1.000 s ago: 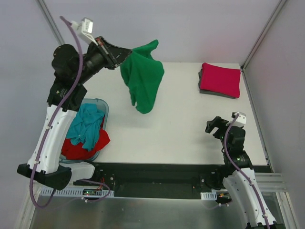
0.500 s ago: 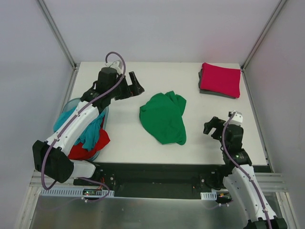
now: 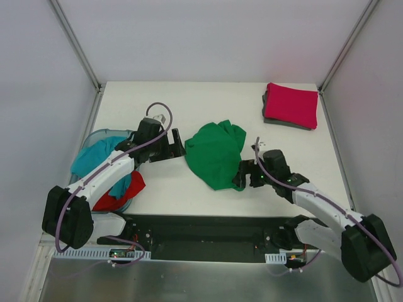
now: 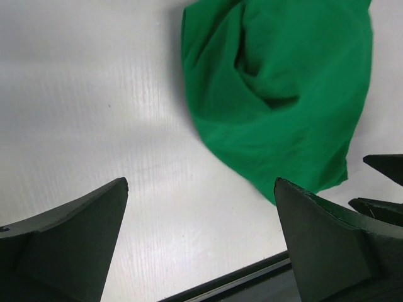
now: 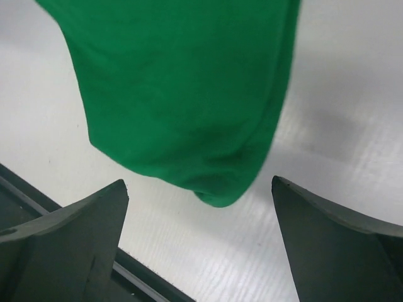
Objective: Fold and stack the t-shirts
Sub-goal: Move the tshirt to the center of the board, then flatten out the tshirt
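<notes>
One green t-shirt [image 3: 216, 154] rumpled, sleeves perhaps tucked under; left tool [image 4: 200, 184], right tool [image 5: 198, 182] both spread, empty.

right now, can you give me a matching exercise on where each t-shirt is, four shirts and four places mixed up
Shirts:
1. green t-shirt
2. crimson-pink t-shirt
3. teal t-shirt
4. red t-shirt

Places:
a. folded, on the dark grey t-shirt at the far right corner of the table
b. at the near end of the tub
c. crumpled in the middle of the table
d. uppermost in the tub

Pairs: 1-c, 2-a, 3-d, 4-b
</notes>
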Controlling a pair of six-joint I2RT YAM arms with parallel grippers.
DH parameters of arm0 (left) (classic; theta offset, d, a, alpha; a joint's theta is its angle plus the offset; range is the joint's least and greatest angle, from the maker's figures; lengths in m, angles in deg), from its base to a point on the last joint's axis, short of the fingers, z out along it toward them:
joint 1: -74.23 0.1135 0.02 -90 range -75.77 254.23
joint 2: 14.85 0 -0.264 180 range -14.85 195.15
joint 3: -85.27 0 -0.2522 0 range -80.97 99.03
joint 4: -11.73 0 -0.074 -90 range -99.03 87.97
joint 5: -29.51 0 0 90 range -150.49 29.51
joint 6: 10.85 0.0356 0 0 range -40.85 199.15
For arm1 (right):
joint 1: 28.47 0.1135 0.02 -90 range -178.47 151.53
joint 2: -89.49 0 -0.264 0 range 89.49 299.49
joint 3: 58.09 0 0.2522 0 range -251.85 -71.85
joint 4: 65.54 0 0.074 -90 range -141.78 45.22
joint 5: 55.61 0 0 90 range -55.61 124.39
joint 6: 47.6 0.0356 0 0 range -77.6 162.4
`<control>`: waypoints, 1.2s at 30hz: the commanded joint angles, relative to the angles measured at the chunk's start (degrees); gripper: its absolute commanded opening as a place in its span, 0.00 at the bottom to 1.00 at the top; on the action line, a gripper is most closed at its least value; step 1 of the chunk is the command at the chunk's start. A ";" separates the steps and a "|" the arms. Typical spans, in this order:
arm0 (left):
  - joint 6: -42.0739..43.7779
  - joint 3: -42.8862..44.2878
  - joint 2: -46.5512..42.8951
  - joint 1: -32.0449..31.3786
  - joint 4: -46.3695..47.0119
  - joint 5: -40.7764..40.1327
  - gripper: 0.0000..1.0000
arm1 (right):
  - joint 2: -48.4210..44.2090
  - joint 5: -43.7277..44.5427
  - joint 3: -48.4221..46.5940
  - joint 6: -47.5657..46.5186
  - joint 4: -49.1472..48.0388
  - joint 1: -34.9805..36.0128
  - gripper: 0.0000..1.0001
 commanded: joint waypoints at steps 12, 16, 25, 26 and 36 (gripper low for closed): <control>-0.34 -9.89 -3.69 -0.62 7.92 -0.10 0.99 | 19.70 34.92 -10.64 4.62 -0.52 23.28 0.57; 0.28 -11.03 -5.10 -0.62 7.92 -2.47 0.99 | 21.91 37.05 -15.99 5.25 3.51 24.25 0.08; 1.51 -13.93 -9.23 -0.62 12.31 2.00 0.99 | 7.07 45.65 -32.78 6.38 13.89 23.91 0.01; 1.60 -14.28 -9.32 -0.71 12.58 2.44 0.99 | 5.66 47.15 -34.10 6.65 15.03 23.04 0.01; 1.34 -9.64 1.73 -5.71 18.01 5.78 0.97 | -2.61 51.21 -37.81 9.11 17.32 11.70 0.01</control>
